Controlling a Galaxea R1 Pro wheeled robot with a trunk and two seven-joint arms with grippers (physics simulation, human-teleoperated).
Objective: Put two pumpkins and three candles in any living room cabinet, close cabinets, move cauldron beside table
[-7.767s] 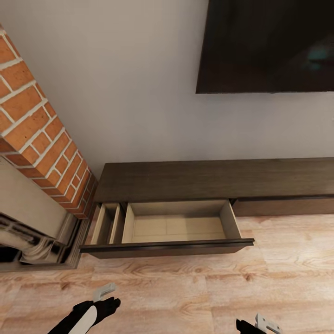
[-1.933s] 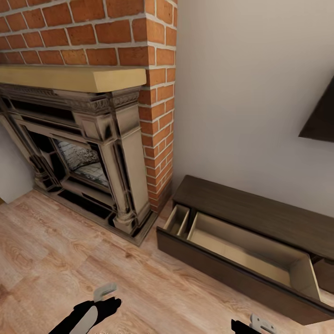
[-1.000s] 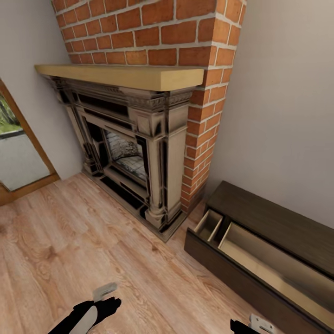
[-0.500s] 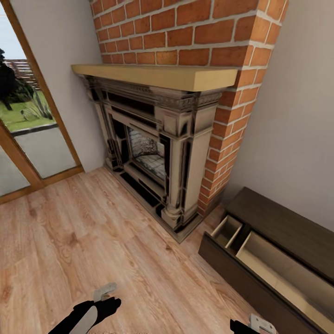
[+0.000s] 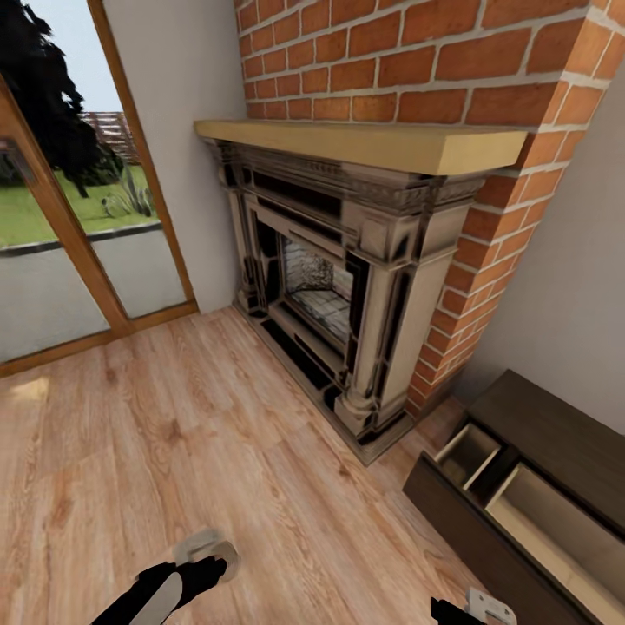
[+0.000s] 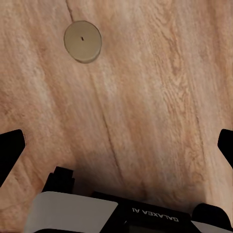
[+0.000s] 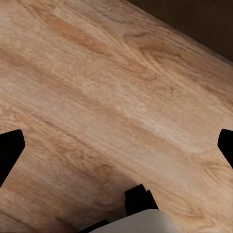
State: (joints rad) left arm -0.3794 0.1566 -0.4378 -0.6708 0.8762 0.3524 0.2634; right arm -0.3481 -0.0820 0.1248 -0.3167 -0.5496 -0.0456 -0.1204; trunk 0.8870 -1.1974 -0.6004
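The cabinet (image 5: pixel 560 425) is a low dark-brown unit against the wall at the lower right of the head view. Its drawer (image 5: pixel 486 521) stands pulled out, and the pale compartments that show hold nothing. A small round pale disc with a dark centre dot (image 6: pixel 82 41) lies on the floor ahead of my left gripper (image 6: pixel 116 145); it looks like a candle seen from above and also shows as a candle (image 5: pixel 227 550) in the head view. The left fingers are spread wide, open and empty. My right gripper (image 7: pixel 116 145) is open too, over bare floor beside the cabinet's dark front.
A brick chimney with an ornate fireplace (image 5: pixel 347 295) and a pale wooden mantel (image 5: pixel 365 143) fills the middle. A wood-framed glass door (image 5: pixel 61 243) to the garden stands at the left. Wood plank floor (image 5: pixel 217 434) spreads between them.
The camera has swung left: the fireplace and cabinet slid right in the picture and the glass door came into view. The round disc now shows by my left gripper. Both arms hold the same pose.
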